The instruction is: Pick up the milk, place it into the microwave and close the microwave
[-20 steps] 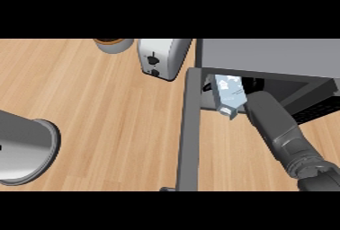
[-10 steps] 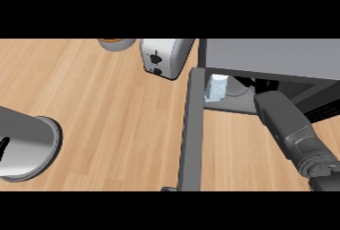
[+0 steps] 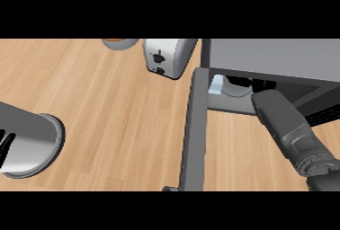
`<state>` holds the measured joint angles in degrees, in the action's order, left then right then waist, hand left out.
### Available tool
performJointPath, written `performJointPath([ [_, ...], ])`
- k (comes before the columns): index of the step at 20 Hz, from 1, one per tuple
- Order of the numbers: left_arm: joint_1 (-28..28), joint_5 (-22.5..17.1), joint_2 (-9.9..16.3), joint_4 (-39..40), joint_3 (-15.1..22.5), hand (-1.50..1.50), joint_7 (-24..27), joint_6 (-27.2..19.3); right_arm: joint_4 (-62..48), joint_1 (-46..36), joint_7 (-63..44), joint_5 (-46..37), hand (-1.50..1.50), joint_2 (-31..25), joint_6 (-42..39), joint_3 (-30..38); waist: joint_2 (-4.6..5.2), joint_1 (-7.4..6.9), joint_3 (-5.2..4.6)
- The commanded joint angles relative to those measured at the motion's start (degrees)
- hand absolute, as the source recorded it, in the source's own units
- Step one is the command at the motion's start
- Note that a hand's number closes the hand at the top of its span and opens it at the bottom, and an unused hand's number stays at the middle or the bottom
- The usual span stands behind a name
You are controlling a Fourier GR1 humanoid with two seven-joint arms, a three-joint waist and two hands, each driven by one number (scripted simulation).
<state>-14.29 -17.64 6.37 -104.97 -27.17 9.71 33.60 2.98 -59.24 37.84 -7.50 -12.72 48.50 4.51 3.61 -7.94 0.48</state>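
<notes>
The milk (image 3: pixel 216 85), a small white and pale blue carton, stands upright just inside the left side of the open microwave (image 3: pixel 272 56). My right forearm reaches into the cavity, and my right hand (image 3: pixel 244 83) shows only as a dark shape right next to the carton, mostly hidden under the microwave's top. Whether it holds the carton cannot be seen. The microwave door (image 3: pixel 192 134) stands open, swung out toward me as a long dark slab. My left hand (image 3: pixel 5 144) rests at the left edge, its fingers straight.
A white toaster (image 3: pixel 169 56) stands just left of the microwave at the back. Beside it, at the top edge, is a brown-rimmed bowl (image 3: pixel 119 42). Bare wooden counter (image 3: pixel 106 103) spreads left of the open door.
The milk went from tilted in front of the opening to upright inside the microwave's left side. My right forearm pushed a little deeper into the cavity.
</notes>
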Motion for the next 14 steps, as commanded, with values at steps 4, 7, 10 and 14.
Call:
performJointPath([
  [4, -0.33, 1.13, 0.21, 2.3, 0.22, -1.5, 1.43, 1.26, 0.43, -0.57, 0.48, -0.89, -1.5, 2.09, 3.21, -0.57, 0.17, -0.78, -0.22],
  [7, 0.23, 1.76, -0.07, 2.68, 0.3, -1.5, 1.09, 0.33, -0.01, -0.7, 0.43, -1.86, -1.5, 2.39, 2.18, -1.44, -0.08, -0.06, -0.23],
  [10, 2.44, 1.7, 0.37, 3.43, 0.27, -1.5, 1.19, -0.21, -0.03, -1.79, -0.82, -1.56, -1.5, 3.09, 1.63, -1.06, 0.01, 0.23, -0.22],
  [14, 0.53, 1.91, -0.06, 2.0, 0.11, -1.5, 0.92, -0.17, -0.13, -1.02, -0.6, -1.96, -1.5, 3.33, 0.41, -1.32, -0.79, 1.08, -0.22],
])
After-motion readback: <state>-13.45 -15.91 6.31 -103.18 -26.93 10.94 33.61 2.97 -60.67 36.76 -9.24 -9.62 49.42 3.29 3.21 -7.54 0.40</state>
